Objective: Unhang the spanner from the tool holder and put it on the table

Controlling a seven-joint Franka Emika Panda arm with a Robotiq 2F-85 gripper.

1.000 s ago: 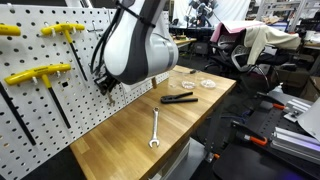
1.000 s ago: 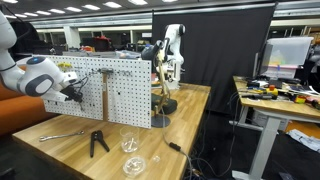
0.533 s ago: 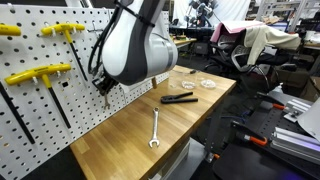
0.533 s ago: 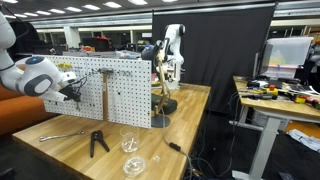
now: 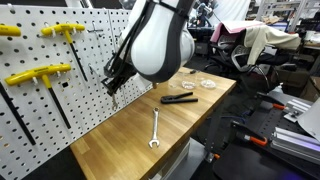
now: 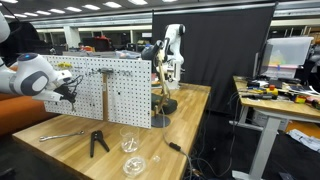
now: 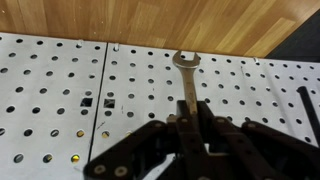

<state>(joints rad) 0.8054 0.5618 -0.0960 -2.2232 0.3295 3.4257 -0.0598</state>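
In the wrist view my gripper [image 7: 192,116] is shut on the shank of the slim silver spanner [image 7: 186,80]. Its open jaw end [image 7: 184,60] points away from me, over the white pegboard tool holder [image 7: 60,100]. I cannot tell whether it rests on a hook. In both exterior views the gripper [image 5: 112,85] [image 6: 70,92] is close in front of the tool holder [image 5: 60,95] [image 6: 125,95], above the wooden table [image 5: 120,145] [image 6: 185,110]. The held spanner hangs below the gripper there.
A longer silver spanner [image 5: 155,128] [image 6: 60,132] lies on the table. Black pliers [image 5: 180,98] [image 6: 97,142] and clear dishes [image 5: 207,84] [image 6: 130,143] are nearby. Yellow T-handle tools [image 5: 38,75] and a hammer [image 6: 104,76] hang on the board. A stand [image 6: 160,95] is at the board's end.
The arm has shifted only a little and is still in front of the board. The gripper has shifted slightly with it and has closed.
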